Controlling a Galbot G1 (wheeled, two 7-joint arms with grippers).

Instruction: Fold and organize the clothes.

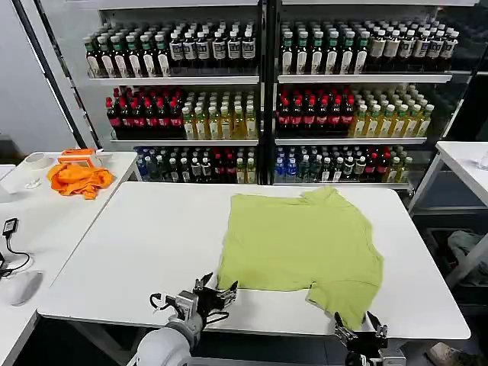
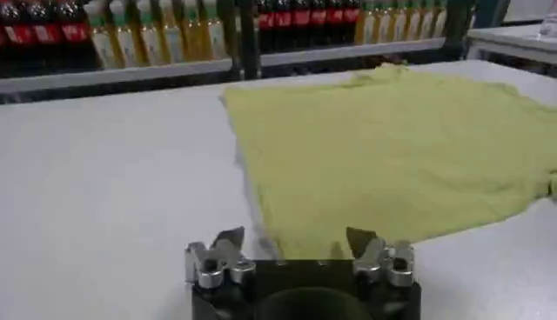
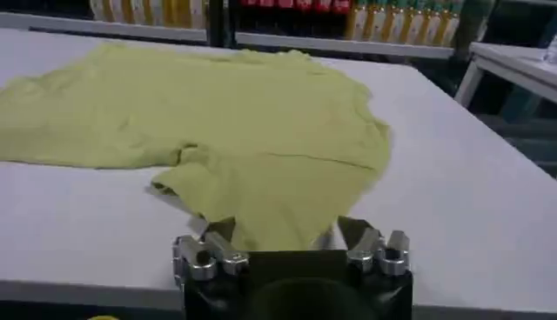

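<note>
A lime-green T-shirt (image 1: 303, 244) lies spread flat on the white table (image 1: 152, 236), its collar toward the right and one sleeve reaching the table's near edge on the right. My left gripper (image 1: 217, 292) hovers open at the shirt's near left corner (image 2: 261, 228), jaws wide apart with nothing between them (image 2: 294, 236). My right gripper (image 1: 360, 331) stands open just at the near sleeve (image 3: 252, 209), whose tip lies between the spread fingers (image 3: 283, 233). No printed graphic shows on the upward side.
Shelves of bottled drinks (image 1: 259, 91) stand behind the table. A side table at the left carries an orange cloth (image 1: 78, 178), a bowl (image 1: 35, 161) and a mouse (image 1: 23, 287). Another white table (image 1: 465, 164) stands at the right.
</note>
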